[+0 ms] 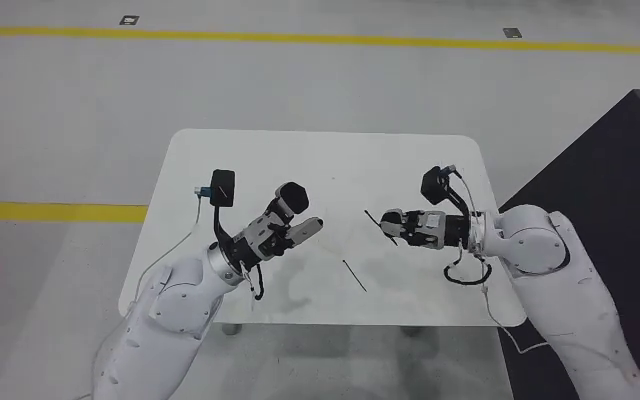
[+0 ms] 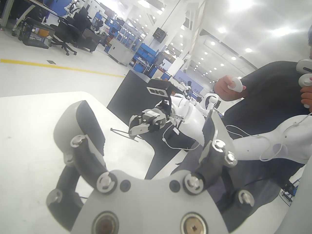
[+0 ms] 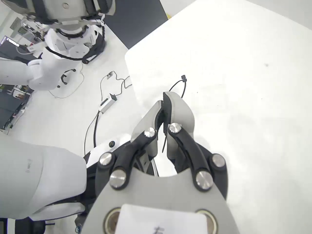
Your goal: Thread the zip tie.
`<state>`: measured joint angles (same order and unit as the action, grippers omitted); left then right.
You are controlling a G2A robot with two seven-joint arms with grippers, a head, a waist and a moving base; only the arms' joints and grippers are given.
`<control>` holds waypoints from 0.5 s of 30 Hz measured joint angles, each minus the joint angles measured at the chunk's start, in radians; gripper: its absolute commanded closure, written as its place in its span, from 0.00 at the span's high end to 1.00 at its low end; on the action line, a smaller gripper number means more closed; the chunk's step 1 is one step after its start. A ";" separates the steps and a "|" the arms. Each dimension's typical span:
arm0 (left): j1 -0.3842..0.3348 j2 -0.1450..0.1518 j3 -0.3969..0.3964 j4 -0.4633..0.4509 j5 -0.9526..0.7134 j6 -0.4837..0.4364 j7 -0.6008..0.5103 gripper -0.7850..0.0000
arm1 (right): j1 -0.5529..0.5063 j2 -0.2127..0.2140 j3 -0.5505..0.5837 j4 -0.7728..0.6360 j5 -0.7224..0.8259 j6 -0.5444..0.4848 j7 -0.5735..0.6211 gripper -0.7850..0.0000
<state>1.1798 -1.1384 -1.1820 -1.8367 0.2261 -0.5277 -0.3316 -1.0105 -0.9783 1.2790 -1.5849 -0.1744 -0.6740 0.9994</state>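
The black zip tie [image 3: 183, 78] is pinched by its strap in my right hand [image 3: 162, 99], which is clenched on it. Its head end pokes out past my fingertips, above the white tabletop [image 3: 243, 49]. My left hand [image 1: 302, 213] hangs released, jaws spread wide, well apart from the zip tie. A second thin black strip [image 1: 354, 275] lies flat on the tabletop near the zip tie.
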 measured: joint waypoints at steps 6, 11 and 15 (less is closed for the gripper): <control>0.000 0.000 0.000 0.000 0.000 0.000 0.000 1.00 | 0.206 -0.049 -0.196 0.209 0.094 0.013 0.008 0.00; 0.000 0.000 0.000 0.000 0.000 0.000 0.000 1.00 | 0.360 -0.098 -0.327 0.412 0.117 0.090 0.005 0.00; 0.000 0.000 0.000 0.000 0.000 0.000 0.000 1.00 | 0.435 -0.129 -0.401 0.513 0.119 0.121 0.033 0.00</control>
<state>1.1798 -1.1384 -1.1820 -1.8367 0.2261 -0.5277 -0.3316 -0.5759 -1.1068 0.8779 -1.0715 -0.0550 -0.5525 1.0328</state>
